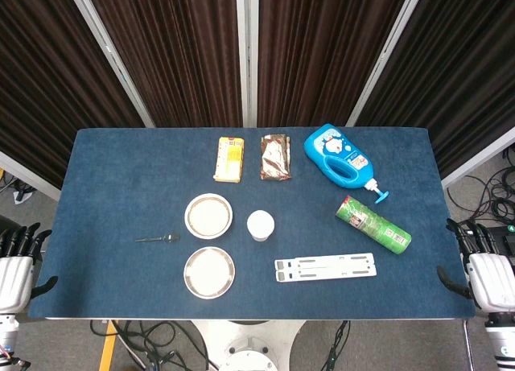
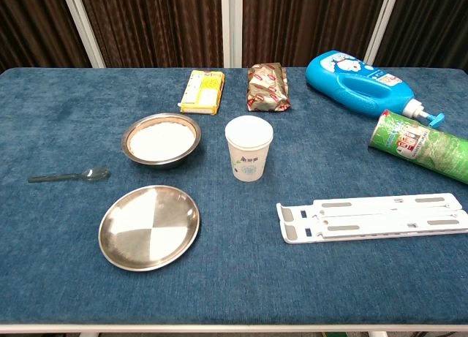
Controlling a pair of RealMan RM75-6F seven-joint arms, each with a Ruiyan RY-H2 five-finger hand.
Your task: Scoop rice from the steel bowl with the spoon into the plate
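Rice [image 2: 161,139] is seen filling the steel bowl [image 2: 133,150], behind the bare plate [image 2: 149,226]; the spoon [image 2: 69,177] lies ungrasped on the worktop [image 2: 58,103]. Nothing is held by the left hand [image 1: 16,273] or right hand [image 1: 489,274], fingers apart; the spoon must first be grasped

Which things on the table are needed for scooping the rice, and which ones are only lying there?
Needed: steel bowl with rice, spoon, plate.

Only lying there: paper cup, yellow box, brown packet, blue bottle, green can, white stand.
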